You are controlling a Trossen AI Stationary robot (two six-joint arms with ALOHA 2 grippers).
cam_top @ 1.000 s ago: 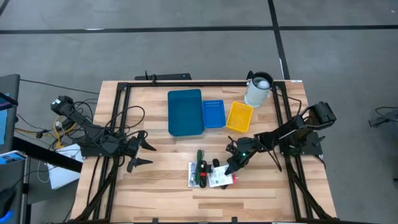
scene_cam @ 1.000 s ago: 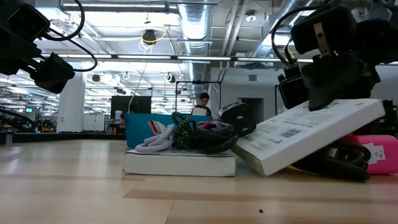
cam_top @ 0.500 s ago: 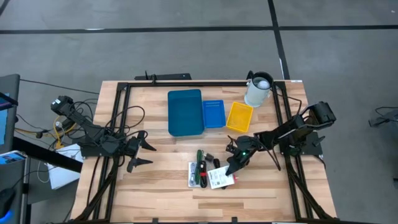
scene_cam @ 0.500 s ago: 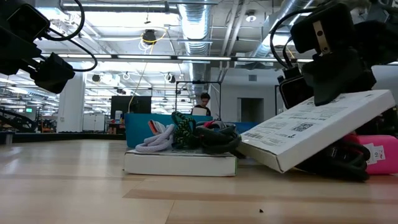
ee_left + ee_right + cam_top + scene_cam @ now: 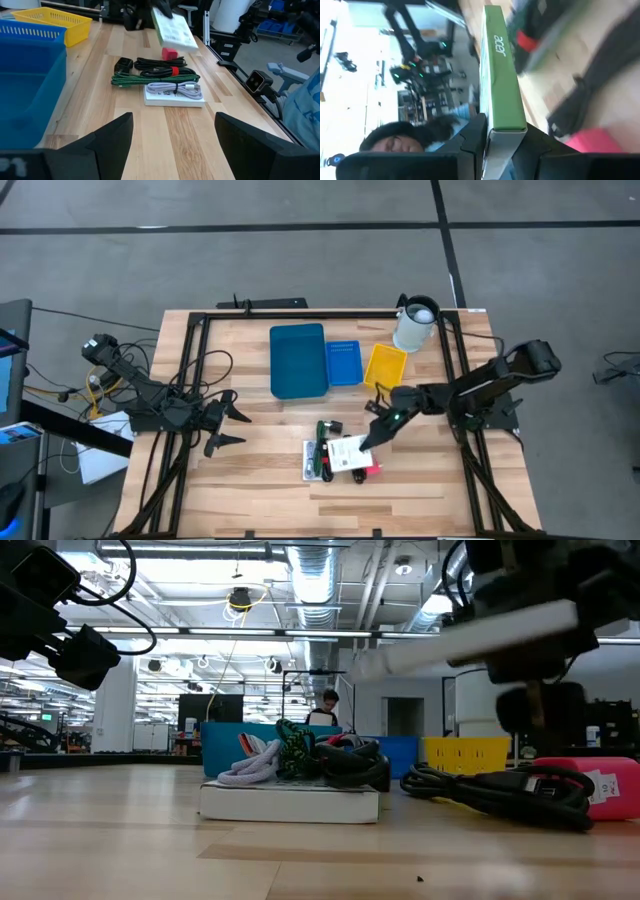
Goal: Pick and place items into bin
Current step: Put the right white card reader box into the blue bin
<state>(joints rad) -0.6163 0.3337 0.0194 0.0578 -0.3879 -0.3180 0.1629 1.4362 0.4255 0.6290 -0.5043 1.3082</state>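
R gripper [image 5: 366, 440] was seen clenched on a flat white box [image 5: 347, 450], a thin rectangular carton w/ printed labels on its face and a green edge, held clear of the table above the item pile, approx level in the low view. L gripper [image 5: 232, 429] was parked near the table's left side, fingers spread wide, nothing btw them.

Below the lifted carton, on the pale wood-plank table [image 5: 250, 480], a second flat white box [image 5: 174, 95] lay flat w/ a coiled white cable [image 5: 176, 88] on top. Just beside it were a green-and-black braided cable bundle [image 5: 150, 79], glossy black cables [image 5: 159, 63] bound w/ a red band, a small black block [image 5: 122, 65] and a pink-red piece [image 5: 170, 53].

Behind the pile stood 3 rectangular bins: large smooth blue bin [image 5: 298, 360], smaller blue slotted basket [image 5: 343, 362], yellow slotted basket [image 5: 385, 367]. A white cylindrical jug [image 5: 415, 325] stood at the far right corner
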